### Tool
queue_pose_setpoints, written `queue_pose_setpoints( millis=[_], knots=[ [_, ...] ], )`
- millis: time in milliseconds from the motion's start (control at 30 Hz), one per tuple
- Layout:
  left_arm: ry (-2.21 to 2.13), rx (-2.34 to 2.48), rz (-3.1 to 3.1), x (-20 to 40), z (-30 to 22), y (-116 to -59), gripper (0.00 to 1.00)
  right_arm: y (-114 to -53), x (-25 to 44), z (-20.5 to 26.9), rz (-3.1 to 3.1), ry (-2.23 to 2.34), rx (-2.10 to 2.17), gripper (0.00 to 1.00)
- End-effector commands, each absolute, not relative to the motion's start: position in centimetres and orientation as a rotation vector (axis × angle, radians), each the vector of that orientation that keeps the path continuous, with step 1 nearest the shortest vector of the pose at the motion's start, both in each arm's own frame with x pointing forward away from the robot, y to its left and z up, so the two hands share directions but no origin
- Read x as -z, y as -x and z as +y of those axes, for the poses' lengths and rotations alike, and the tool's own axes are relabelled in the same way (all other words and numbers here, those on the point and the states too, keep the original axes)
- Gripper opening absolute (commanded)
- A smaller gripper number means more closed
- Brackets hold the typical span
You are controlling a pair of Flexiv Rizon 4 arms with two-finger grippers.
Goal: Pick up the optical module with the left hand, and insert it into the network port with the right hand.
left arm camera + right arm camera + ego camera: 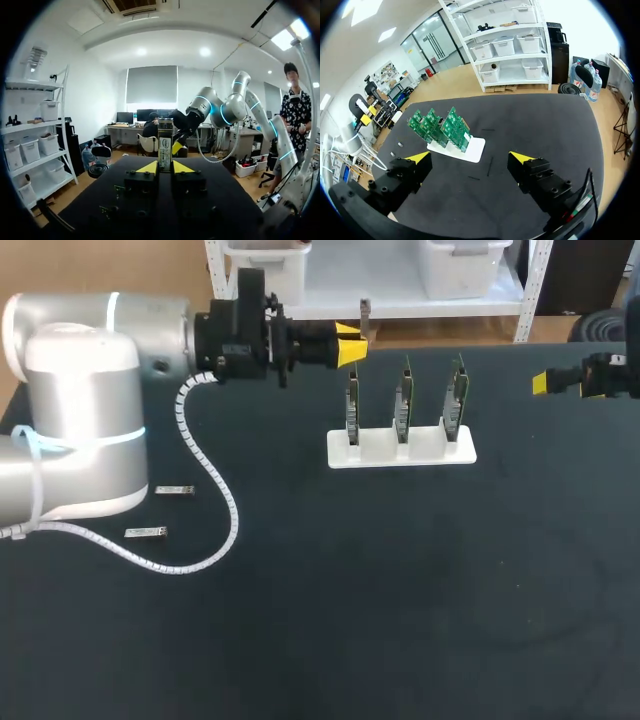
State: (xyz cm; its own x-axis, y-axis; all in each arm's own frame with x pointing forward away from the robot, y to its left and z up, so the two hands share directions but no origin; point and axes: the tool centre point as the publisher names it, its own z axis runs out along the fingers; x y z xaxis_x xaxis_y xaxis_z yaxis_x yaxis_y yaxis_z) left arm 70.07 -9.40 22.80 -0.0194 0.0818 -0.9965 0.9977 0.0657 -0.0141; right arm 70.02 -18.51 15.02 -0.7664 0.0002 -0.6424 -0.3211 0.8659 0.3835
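Nearest me, the left arm (85, 430) bulks over the bench (400, 620). The left gripper (165, 167) is clamped on the optical module (165, 142), upright above the far edge, so the pickup looks done. The right gripper (470, 159) hangs wide and empty at far right. Handover and insertion at the boards (402, 400) in the white stand (402, 450) remain.

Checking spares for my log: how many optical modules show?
3: one optical module shut in the left gripper, two lying apart on the table near the left arm, which may hide others.
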Motion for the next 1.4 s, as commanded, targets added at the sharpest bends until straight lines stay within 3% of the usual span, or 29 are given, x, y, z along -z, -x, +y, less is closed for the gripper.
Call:
queue_pose_setpoints(
  millis=[33, 1400],
  knots=[
    [-1.228, 1.143, 1.307, -22.3, -9.8, -70.7, 0.0, -70.0, -15.0, -18.5, 2.374, 0.231, -0.636, 1.0],
    [-1.263, 1.194, 1.293, -20.9, -11.1, -72.2, 0.0, -70.0, -15.0, -18.5, 2.374, 0.231, -0.636, 1.0]
  ],
)
